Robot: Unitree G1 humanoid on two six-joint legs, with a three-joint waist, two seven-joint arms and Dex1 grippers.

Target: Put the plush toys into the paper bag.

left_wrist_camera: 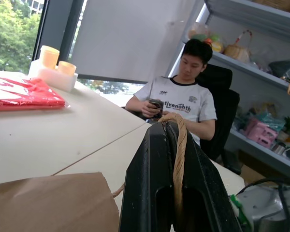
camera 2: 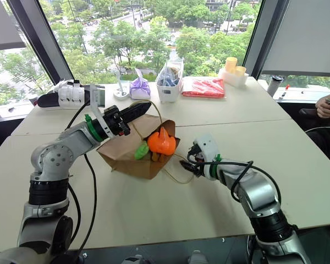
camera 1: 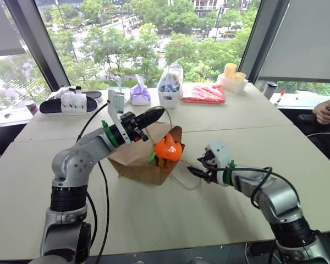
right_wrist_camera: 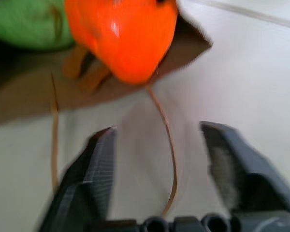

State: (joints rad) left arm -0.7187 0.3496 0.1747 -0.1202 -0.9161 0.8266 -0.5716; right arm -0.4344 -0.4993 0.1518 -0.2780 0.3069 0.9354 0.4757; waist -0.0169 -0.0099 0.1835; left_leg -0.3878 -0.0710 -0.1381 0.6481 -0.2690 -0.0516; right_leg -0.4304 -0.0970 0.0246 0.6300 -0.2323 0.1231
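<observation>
Paper bag [camera 1: 133, 160] mouth holds orange toy [camera 1: 168, 147], green toy [camera 2: 141, 151].

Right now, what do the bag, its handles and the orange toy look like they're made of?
Bag: brown kraft paper, matte, creased and open. Handles: thin tan twine, twisted strands visible where the left gripper pinches one. Orange toy: looks soft and rounded in the head views, but shows bright glints in the right wrist view, so possibly a slick fabric; hard to be sure.
</observation>
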